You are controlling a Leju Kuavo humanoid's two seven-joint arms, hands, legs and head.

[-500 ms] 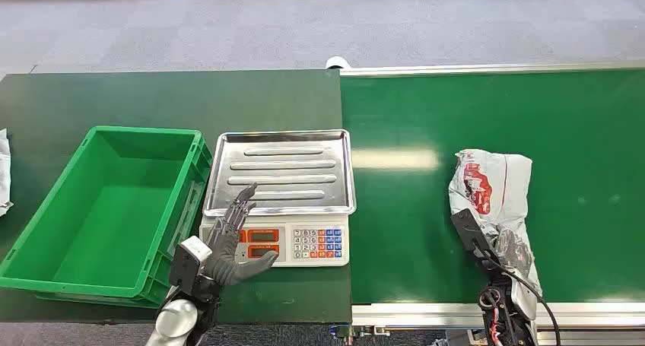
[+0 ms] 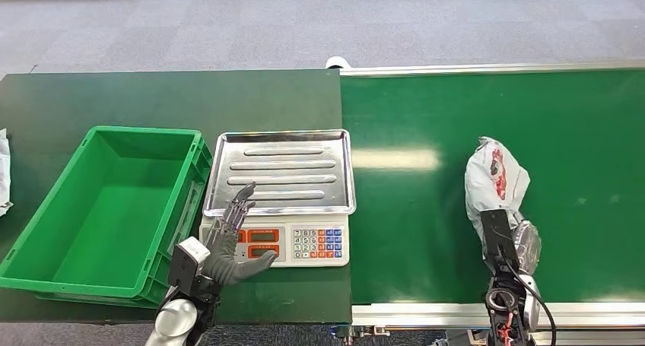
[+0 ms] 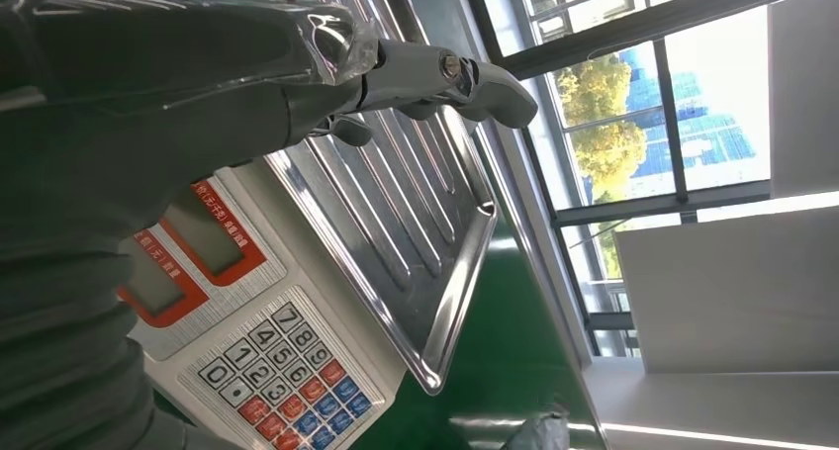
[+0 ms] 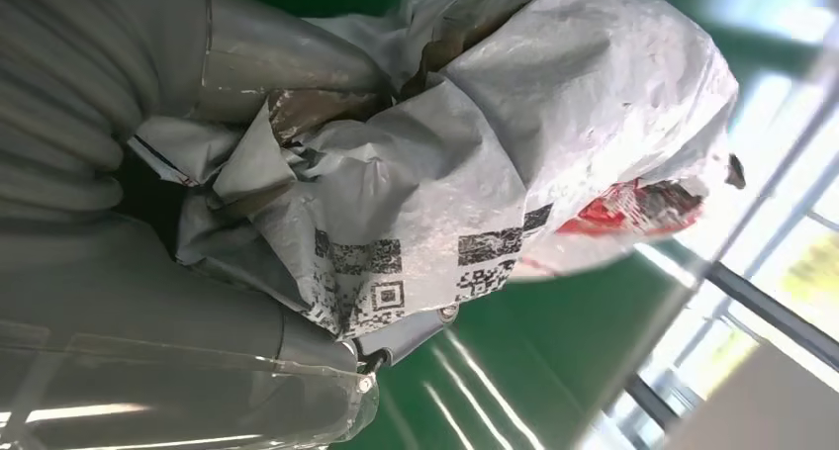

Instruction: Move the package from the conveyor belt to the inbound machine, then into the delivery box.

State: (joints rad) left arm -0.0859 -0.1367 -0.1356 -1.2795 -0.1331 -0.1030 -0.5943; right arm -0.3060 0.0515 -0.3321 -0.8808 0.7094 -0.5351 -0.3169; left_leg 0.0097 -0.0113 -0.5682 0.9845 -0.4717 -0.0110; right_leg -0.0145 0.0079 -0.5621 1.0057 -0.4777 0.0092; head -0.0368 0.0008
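Since the earlier frame, the right hand (image 2: 516, 243) has gathered the package (image 2: 496, 180) up from lying flat on the green conveyor belt (image 2: 578, 133) into a bunched, upright bundle. Its fingers wrap the package's near end. The crumpled grey-white plastic bag shows red print and a barcode label. The left hand (image 2: 232, 243) has not moved: fingers spread and holding nothing, it hovers over the scale (image 2: 304, 243), fingertips at the metal tray's (image 2: 281, 167) near edge, beside the green box (image 2: 114, 209) on the dark surface (image 2: 152, 95).
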